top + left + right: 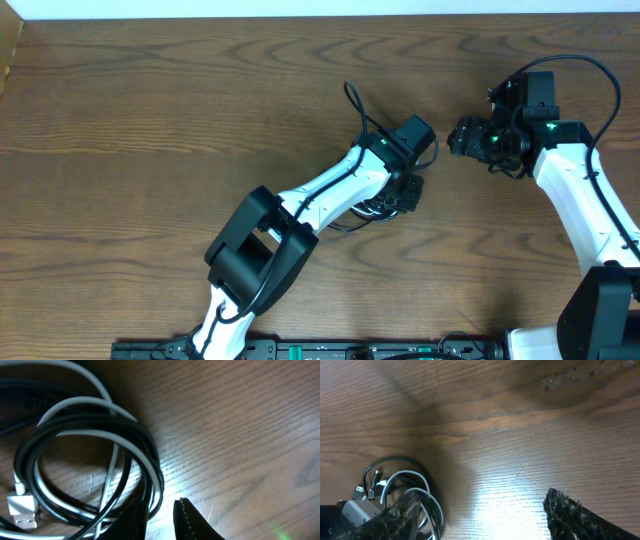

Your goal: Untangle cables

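Observation:
The cables lie in one tangled coil on the wooden table. In the left wrist view the black cable (146, 445) and the white cable (95, 406) loop together, and a white plug (22, 510) rests at the lower left. My left gripper (161, 510) has its jaws drawn close on the coil's right edge, with the strands against the left finger. From overhead, the left gripper (405, 192) stands on the coil (375, 210). My right gripper (465, 138) hovers open to the right of it. In the right wrist view that gripper (485, 510) holds nothing, and the coil (407, 474) sits by its left finger.
Both arms reach over the table (150, 120) from the near edge. The left arm (300, 205) lies diagonally across the middle. The right arm (580, 190) comes in along the right side. A rail (330, 350) runs along the front.

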Motion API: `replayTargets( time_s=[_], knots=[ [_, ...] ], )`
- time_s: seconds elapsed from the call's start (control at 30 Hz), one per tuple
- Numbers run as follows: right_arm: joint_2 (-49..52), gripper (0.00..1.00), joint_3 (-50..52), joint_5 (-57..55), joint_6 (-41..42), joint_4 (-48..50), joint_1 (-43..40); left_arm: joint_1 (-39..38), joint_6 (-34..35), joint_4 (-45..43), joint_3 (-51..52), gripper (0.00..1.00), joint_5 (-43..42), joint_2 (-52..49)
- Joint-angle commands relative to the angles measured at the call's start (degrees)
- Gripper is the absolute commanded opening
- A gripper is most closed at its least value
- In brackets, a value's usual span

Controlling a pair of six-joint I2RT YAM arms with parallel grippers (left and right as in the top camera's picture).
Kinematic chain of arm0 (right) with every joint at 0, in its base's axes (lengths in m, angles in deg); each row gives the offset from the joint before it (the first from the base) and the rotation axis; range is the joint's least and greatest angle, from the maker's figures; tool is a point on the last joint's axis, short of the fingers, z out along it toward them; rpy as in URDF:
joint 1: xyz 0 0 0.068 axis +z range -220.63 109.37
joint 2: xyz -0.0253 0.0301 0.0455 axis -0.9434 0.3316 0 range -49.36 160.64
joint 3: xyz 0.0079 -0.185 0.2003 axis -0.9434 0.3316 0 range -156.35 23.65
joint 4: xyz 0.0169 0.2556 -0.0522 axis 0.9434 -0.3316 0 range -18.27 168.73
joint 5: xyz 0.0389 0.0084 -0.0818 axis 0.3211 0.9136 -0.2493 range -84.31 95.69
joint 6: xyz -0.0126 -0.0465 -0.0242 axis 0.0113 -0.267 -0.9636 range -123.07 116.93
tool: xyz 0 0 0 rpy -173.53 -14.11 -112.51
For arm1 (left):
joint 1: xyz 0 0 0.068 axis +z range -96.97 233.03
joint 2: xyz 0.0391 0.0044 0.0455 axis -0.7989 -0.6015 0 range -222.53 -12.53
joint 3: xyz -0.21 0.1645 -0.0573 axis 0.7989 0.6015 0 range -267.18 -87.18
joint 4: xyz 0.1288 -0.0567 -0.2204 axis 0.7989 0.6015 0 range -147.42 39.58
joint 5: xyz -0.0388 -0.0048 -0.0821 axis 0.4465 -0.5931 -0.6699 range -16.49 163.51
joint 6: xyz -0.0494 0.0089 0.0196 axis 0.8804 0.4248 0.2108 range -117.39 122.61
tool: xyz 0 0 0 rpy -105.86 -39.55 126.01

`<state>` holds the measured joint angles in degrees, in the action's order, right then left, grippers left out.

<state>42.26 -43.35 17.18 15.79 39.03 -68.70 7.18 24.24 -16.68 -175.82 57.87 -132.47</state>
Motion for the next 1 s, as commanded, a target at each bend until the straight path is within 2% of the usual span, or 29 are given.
replayTargets(
  time_s=[0.0,0.27,0.73,0.77,0.8,0.83,0.97],
  knots=[
    [0.26,0.76,0.22,-0.63,-0.68,-0.17,-0.22,-1.64,4.42,0.09,0.31,0.23,6.01,-1.51],
    [0.28,0.76,0.22,-0.63,-0.68,-0.2,-0.24,-2.03,8.17,-2.45,0.31,0.23,11.45,-2.56],
    [0.28,0.76,0.22,-0.63,-0.68,-0.22,-0.22,-2.14,9.99,-4.15,0.31,0.23,11.19,-5.35],
    [0.28,0.76,0.22,-0.63,-0.7,-0.2,-0.22,-2.14,9.99,-4.28,0.31,0.22,11.19,-5.35],
    [0.28,0.76,0.22,-0.63,-0.7,-0.2,-0.24,-2.14,9.94,-4.39,0.31,0.11,11.19,-5.38],
    [0.26,0.76,0.22,-0.63,-0.7,-0.2,-0.22,-2.14,9.6,-4.37,0.31,0.08,11.17,-5.38],
    [0.28,0.76,0.22,-0.63,-0.7,-0.24,-0.22,-1.92,4.02,-4.24,0.17,0.07,8.55,-4.57]
  ],
)
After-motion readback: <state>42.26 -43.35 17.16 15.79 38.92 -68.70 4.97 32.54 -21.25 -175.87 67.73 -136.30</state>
